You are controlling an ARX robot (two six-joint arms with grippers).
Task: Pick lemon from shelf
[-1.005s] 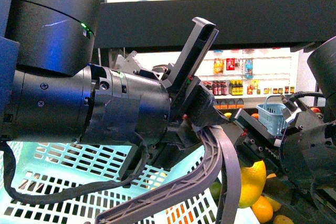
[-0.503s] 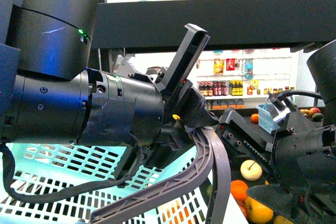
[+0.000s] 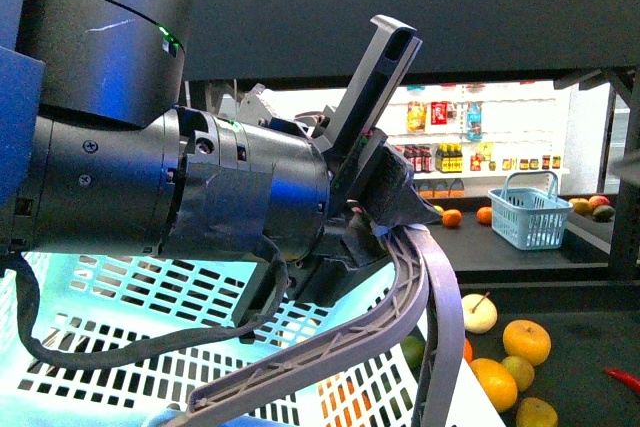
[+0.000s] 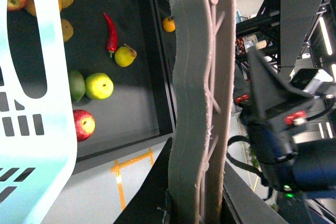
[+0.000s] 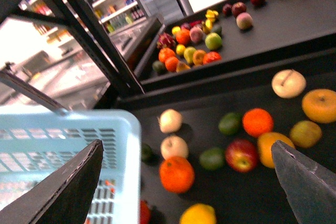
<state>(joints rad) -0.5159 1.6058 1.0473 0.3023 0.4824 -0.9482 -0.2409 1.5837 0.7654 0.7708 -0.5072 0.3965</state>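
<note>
A bright yellow fruit that looks like the lemon [image 5: 197, 214] lies on the black shelf's dark tier [image 5: 236, 195], cut off by the picture's edge. Its nub does not show. My right gripper [image 5: 186, 150] is open and empty above the fruit, and the lemon lies between its spread fingers [image 5: 302, 182]. The right gripper is out of the front view. My left gripper [image 3: 385, 222] is shut on the grey basket handle [image 3: 420, 287] of the pale blue basket [image 3: 130, 347]. The handle also fills the left wrist view [image 4: 199, 103]. The shelf's upper tier [image 3: 420, 37] spans the front view.
Oranges [image 5: 177, 174], cream apples [image 5: 288, 83], a red apple [image 5: 241, 155] and green fruit [image 5: 212, 157] crowd the tier round the lemon. A red chilli [image 4: 109, 32] lies there too. A small blue basket [image 3: 530, 212] stands on a farther tier. Black uprights [image 5: 94, 40] rise close by.
My right arm has drawn out of the front view, uncovering the fruit on the lower tier. The left arm with the basket handle has shifted slightly up and right.
</note>
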